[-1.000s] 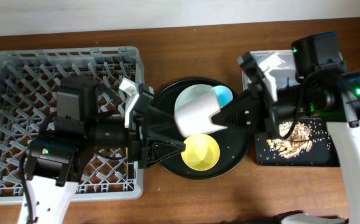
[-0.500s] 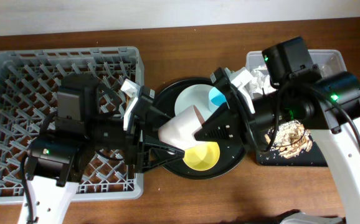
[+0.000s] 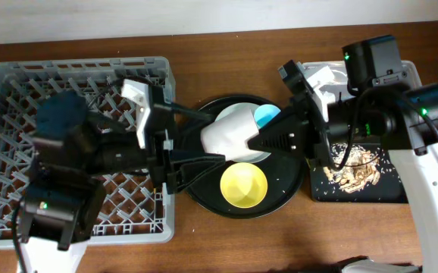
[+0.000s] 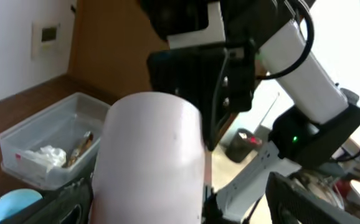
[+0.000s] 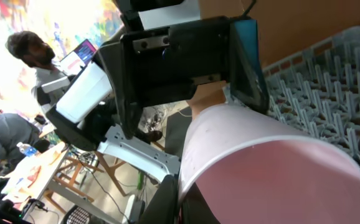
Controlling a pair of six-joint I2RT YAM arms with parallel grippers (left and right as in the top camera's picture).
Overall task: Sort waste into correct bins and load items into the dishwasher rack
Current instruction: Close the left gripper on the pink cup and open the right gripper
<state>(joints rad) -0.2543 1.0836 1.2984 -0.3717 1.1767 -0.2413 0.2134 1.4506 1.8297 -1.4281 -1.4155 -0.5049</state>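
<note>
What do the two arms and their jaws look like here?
Both the left arm and the right arm have boxy black motor housings on white tubular lower links, and each shows small green lights. White brackets sit at the wrists, behind long, black, tapering jaws. Loose black cables loop along the right arm.

Brown wooden table is loaded with four items. Grey dishwasher rack is set at the left end, round black tray at centre, clear tub in the far right corner, and black rectangular tray just nearward of it.
</note>
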